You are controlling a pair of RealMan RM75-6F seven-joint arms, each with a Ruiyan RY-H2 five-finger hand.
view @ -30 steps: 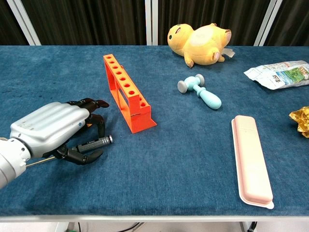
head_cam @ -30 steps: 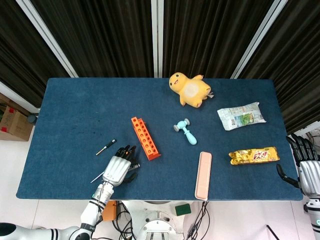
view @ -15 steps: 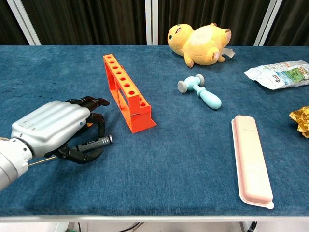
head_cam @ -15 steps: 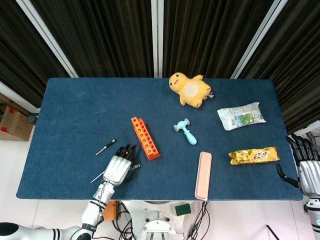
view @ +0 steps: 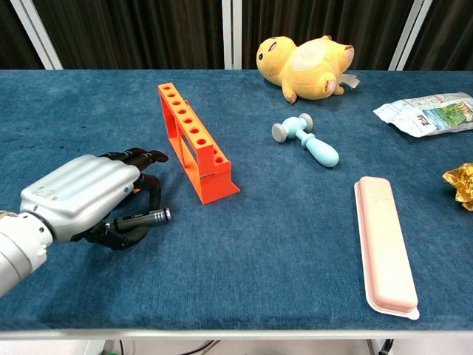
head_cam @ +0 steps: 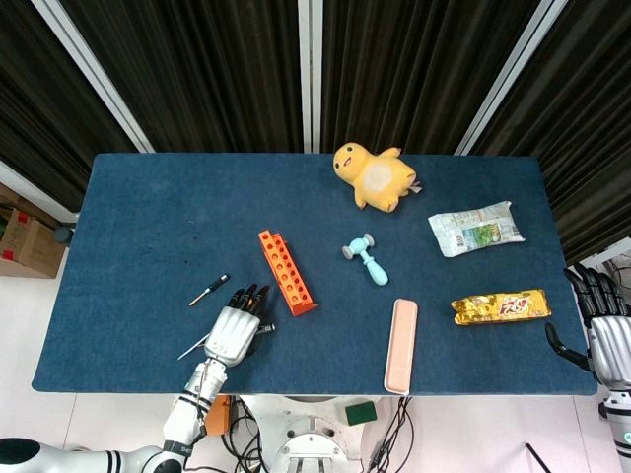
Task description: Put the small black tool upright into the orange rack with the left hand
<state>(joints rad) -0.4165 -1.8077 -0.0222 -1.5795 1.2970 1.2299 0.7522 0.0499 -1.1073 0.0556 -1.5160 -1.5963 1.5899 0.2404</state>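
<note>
The small black tool (view: 145,219) lies on the blue cloth just left of the near end of the orange rack (view: 194,140). My left hand (view: 85,196) covers it, fingers curled round its black handle, whose silver tip pokes out toward the rack. In the head view the left hand (head_cam: 235,330) sits beside the rack (head_cam: 287,272), and the tool's thin metal shaft (head_cam: 191,346) sticks out behind the hand. The rack's row of holes faces up and holds nothing. My right hand (head_cam: 603,335) hangs off the table's right edge with fingers apart, holding nothing.
A second small black screwdriver (head_cam: 208,290) lies left of the rack. A yellow duck plush (head_cam: 375,175), blue toy hammer (head_cam: 364,256), pink case (head_cam: 400,345), snack packet (head_cam: 474,228) and gold wrapper (head_cam: 500,306) fill the right half of the table (head_cam: 148,217).
The left hand's fingers have curled tighter round the tool's handle. In the chest view the metal shaft behind the hand has dropped out of sight. The right hand has not moved.
</note>
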